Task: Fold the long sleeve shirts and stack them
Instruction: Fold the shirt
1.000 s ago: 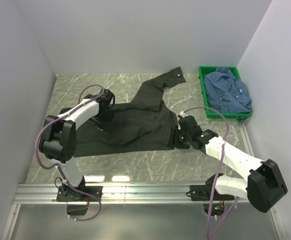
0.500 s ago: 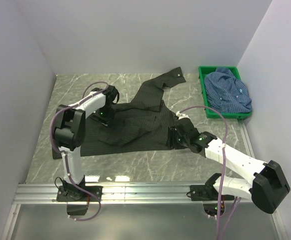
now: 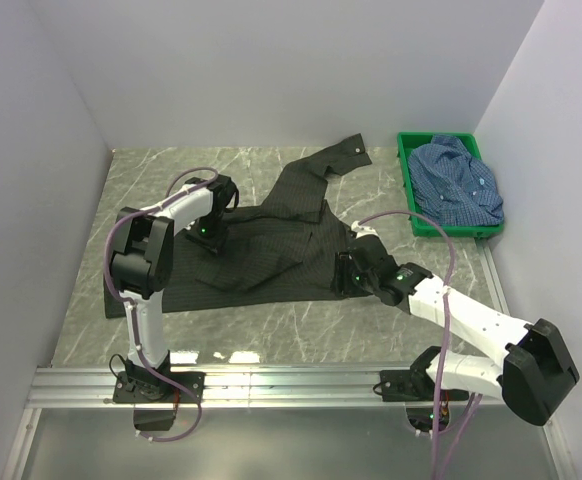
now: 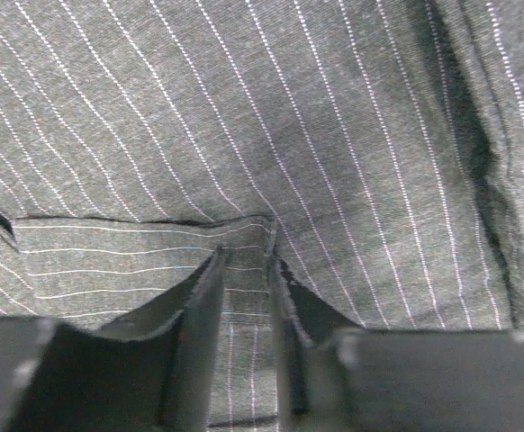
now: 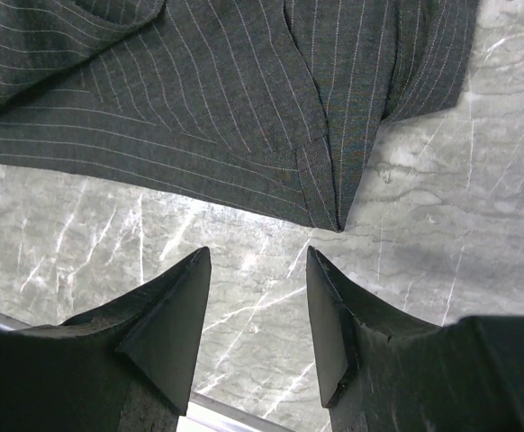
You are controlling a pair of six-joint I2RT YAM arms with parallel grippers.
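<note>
The black shirt (image 3: pixel 271 245) with fine pale stripes lies spread on the marble table, one sleeve reaching to the back right. My left gripper (image 3: pixel 211 245) is pressed down on its left part. In the left wrist view the gripper (image 4: pixel 244 261) has its jaws narrowed around a raised fold of the striped cloth (image 4: pixel 334 135) at a hem edge. My right gripper (image 3: pixel 343 272) hovers open at the shirt's near right corner. In the right wrist view the gripper (image 5: pixel 255 261) has bare marble between its fingers, just short of the hem corner (image 5: pixel 334 220). The blue checked shirt (image 3: pixel 456 180) lies crumpled in the crate.
A green plastic crate (image 3: pixel 408 190) stands at the back right against the right wall. White walls close the table on the left, back and right. An aluminium rail (image 3: pixel 291 385) runs along the near edge by the arm bases.
My left gripper has moved down onto the shirt's body, and its jaws have narrowed on the cloth. My right gripper has barely moved and stays near the hem corner, still open.
</note>
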